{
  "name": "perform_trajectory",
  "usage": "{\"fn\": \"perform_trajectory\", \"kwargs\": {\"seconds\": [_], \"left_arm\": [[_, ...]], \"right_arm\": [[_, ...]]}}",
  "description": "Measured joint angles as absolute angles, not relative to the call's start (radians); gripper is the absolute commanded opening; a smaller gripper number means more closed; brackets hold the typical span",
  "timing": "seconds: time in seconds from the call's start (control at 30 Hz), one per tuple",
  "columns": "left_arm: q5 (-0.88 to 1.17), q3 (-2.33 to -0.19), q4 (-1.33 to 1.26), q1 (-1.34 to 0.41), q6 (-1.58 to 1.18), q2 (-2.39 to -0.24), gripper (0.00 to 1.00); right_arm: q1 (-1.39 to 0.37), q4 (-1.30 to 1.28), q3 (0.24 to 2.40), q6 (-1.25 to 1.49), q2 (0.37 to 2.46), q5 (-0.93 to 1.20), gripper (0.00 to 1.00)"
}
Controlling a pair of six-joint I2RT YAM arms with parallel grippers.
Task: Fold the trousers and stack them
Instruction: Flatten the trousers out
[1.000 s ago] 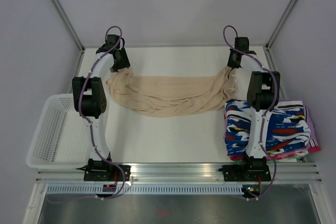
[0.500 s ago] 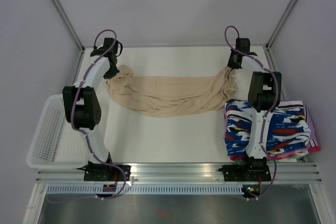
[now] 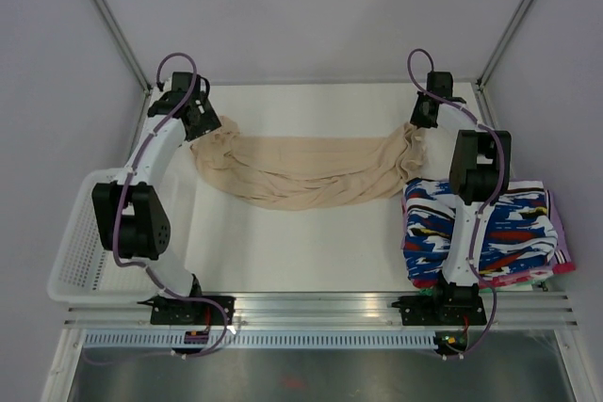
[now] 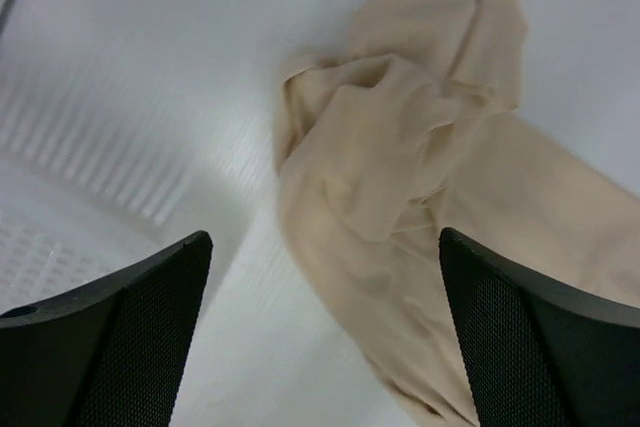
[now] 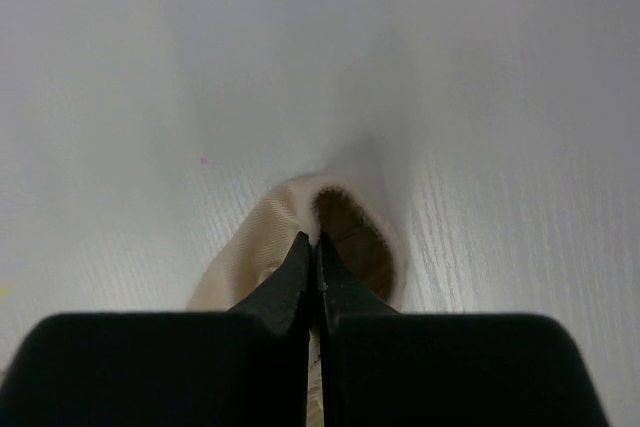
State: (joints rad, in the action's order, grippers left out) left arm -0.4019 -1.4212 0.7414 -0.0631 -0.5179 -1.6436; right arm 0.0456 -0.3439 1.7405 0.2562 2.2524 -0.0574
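The beige trousers (image 3: pixel 301 168) lie bunched in a long strip across the back of the table, sagging toward the front in the middle. My left gripper (image 3: pixel 200 120) is open above the strip's left end, and the crumpled cloth (image 4: pixel 400 177) lies between and beyond its jaws, not held. My right gripper (image 3: pixel 416 125) is shut on the right end of the trousers; in the right wrist view the closed fingertips (image 5: pixel 318 247) pinch a fold of beige cloth (image 5: pixel 270 237) above the white table.
A white mesh basket (image 3: pixel 89 242) stands at the left edge. A stack of folded blue, white, red and black patterned garments (image 3: pixel 485 233) lies at the right, beside the right arm. Metal frame posts (image 3: pixel 108 21) stand at the back corners.
My left arm has swung out to the left, up and a little toward the front, and its gripper has let go of the left end of the trousers, which now lies on the table. The right gripper has hardly moved.
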Motion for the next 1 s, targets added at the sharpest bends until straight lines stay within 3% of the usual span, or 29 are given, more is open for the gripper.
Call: {"fn": "perform_trajectory", "kwargs": {"seconds": [0.23, 0.4, 0.5, 0.6, 0.63, 0.7, 1.0], "left_arm": [[-0.232, -1.661, 0.609, -0.068, -0.465, -1.916, 0.98], [-0.202, -1.677, 0.619, -0.073, -0.466, -2.046, 0.88], [-0.198, -1.66, 0.627, -0.075, -0.467, -2.07, 0.74], [-0.201, -1.636, 0.63, -0.076, -0.472, -2.067, 0.43], [-0.208, -1.63, 0.633, -0.076, -0.473, -2.067, 0.19], [-0.225, -1.627, 0.646, -0.076, -0.476, -2.067, 0.02], [-0.322, -1.593, 0.722, -0.076, -0.459, -1.961, 0.02]], "right_arm": [[0.046, -0.331, 1.717, 0.274, 2.237, -0.03, 0.0], [0.046, -0.327, 1.717, 0.285, 2.237, -0.019, 0.0], [0.046, -0.326, 1.717, 0.285, 2.237, -0.019, 0.0], [0.046, -0.321, 1.717, 0.286, 2.237, -0.019, 0.0], [0.046, -0.321, 1.717, 0.287, 2.237, -0.018, 0.0], [0.046, -0.32, 1.717, 0.29, 2.237, -0.017, 0.0], [0.046, -0.304, 1.693, 0.296, 2.229, -0.01, 0.0]]}}
